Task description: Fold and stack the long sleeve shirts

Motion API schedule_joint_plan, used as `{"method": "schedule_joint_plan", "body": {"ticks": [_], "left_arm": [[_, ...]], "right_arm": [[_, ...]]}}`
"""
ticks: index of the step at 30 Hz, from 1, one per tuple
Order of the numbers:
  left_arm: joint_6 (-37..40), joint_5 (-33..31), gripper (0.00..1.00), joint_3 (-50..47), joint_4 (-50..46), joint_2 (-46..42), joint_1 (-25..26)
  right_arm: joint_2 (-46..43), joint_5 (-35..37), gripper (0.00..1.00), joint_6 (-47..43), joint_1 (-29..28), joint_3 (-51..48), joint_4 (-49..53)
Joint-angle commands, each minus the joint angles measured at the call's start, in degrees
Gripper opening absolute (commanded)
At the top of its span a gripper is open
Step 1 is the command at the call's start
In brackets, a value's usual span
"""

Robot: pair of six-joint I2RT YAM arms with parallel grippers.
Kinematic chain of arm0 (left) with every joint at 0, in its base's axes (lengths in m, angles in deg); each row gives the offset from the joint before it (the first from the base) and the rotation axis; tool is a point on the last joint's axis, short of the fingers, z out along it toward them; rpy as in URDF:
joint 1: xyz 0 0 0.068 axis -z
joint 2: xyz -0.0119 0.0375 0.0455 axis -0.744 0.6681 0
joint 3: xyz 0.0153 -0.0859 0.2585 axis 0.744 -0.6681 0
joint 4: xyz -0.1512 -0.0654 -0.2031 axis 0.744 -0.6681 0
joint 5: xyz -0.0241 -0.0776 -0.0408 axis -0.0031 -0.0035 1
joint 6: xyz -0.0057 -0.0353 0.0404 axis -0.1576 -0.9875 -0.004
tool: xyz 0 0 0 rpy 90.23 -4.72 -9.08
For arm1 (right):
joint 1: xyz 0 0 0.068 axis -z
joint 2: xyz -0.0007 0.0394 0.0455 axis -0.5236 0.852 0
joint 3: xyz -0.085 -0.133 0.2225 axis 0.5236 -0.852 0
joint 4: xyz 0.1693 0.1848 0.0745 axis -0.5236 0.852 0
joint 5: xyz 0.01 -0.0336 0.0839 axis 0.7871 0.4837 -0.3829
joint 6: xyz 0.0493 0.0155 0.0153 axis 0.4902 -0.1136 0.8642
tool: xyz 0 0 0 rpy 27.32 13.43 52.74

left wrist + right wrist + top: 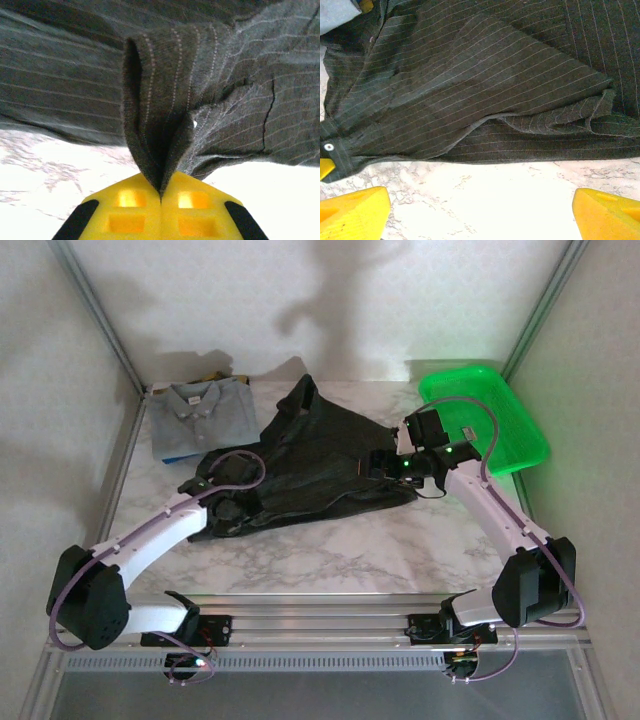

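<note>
Left claw (161,192) clamps a pinched fold of the dark shirt (310,460), crumpled centrally on the surface (380,550), probably to pull it flat. Right claw (383,466) hovers apart at its right edge, ready to grab.

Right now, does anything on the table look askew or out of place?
The dark striped shirt lies crumpled and skewed at centre, unlike the grey-blue shirt folded neatly at back left. Nothing looks spilled or damaged.
</note>
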Motion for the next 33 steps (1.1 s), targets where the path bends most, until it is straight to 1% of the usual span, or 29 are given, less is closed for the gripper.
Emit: {"method": "schedule_joint_plan", "body": {"ticks": [1,4,8,13,19,23,26,28,31,33], "left_arm": [[6.64,-7.32,0.01,4.40,-8.10,0.92,-1.75],[9.69,-9.80,0.01,5.66,-8.85,1.70,-3.46],[12.07,-9.87,0.01,5.75,-8.46,1.42,-4.91],[13.49,-10.97,0.01,3.24,-8.88,-1.70,-6.73],[14.99,-11.32,0.01,0.25,-8.63,-4.58,-9.31],[15.98,-12.22,0.01,0.13,-9.32,-6.15,-10.73],[16.71,-11.79,0.02,-0.12,-8.72,-6.58,-11.54],[17.18,-11.70,0.02,-0.35,-8.31,-5.87,-11.88],[18.10,-13.39,0.02,-0.31,-8.85,-5.06,-12.45],[19.08,-13.24,0.02,0.04,-8.00,-5.00,-13.41]], "right_arm": [[1.66,0.67,0.94,-1.18,-0.40,1.29,-0.22],[3.53,1.19,0.94,-1.15,-0.46,2.59,0.18],[6.99,1.77,0.94,-0.63,-0.51,4.34,1.27],[10.63,5.02,0.93,0.67,-0.54,5.89,3.19],[12.81,5.66,0.92,1.40,-0.49,6.05,2.89],[13.96,8.57,0.92,2.01,-0.49,6.61,4.27],[14.63,9.06,0.91,2.64,-0.48,6.34,4.01],[15.54,8.69,0.90,3.30,-0.48,6.25,3.77],[16.51,7.55,0.85,3.95,-0.55,5.99,3.04],[16.86,6.60,0.82,4.48,-0.54,5.49,2.16]]}}
